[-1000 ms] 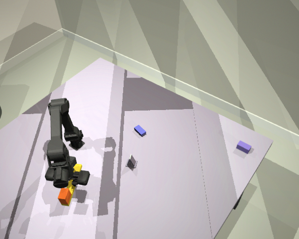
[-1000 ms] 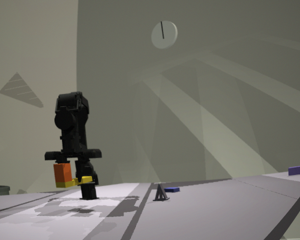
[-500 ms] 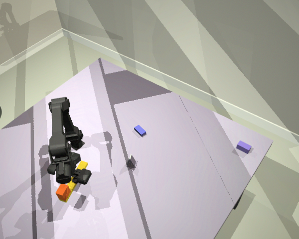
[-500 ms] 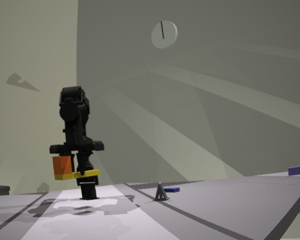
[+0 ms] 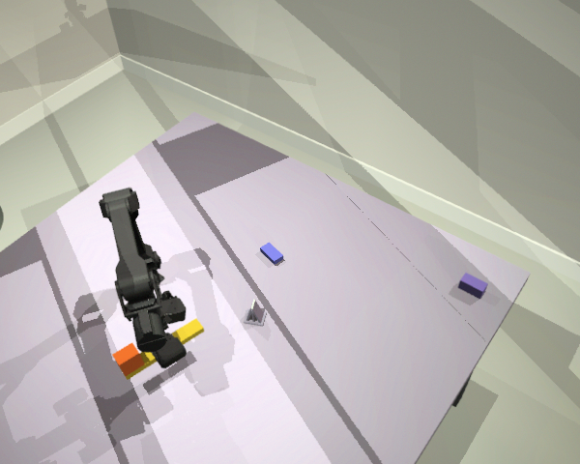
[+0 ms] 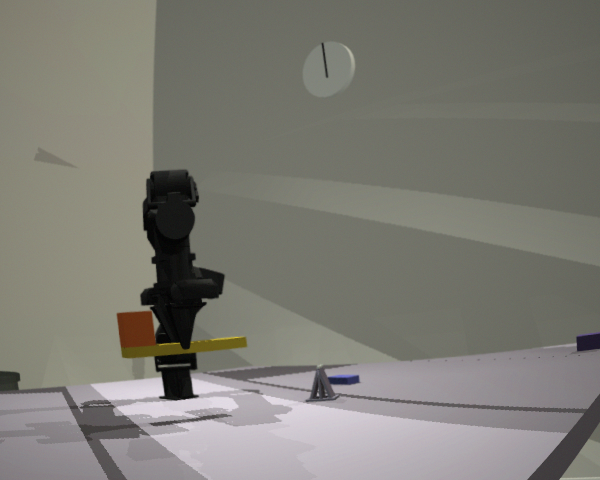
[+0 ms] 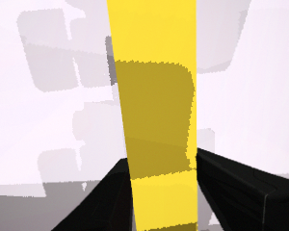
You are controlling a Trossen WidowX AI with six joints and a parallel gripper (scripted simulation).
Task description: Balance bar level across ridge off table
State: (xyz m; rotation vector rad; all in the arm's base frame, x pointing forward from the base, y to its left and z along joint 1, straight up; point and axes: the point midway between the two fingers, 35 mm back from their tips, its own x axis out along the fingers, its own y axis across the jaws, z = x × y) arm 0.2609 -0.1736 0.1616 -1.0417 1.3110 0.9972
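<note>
The yellow bar [image 5: 190,330] [image 6: 222,343] [image 7: 156,111] is held in the air above the table, with an orange block [image 5: 129,359] [image 6: 136,329] on its left end in the top and exterior views. In the exterior view it looks slightly tilted, the orange end lower. My gripper [image 6: 185,345] [image 7: 160,161] is shut on the bar between the block and the far end; in the top view the arm hides the fingertips. The small grey ridge [image 5: 255,315] [image 6: 321,384] stands on the table to the right of the bar, with nothing on it.
A blue block [image 5: 271,252] [image 6: 343,379] lies on the table behind the ridge. A purple block [image 5: 473,285] [image 6: 591,341] lies far right near the table's edge. Shadows cross the table [image 5: 330,300] [image 6: 393,439].
</note>
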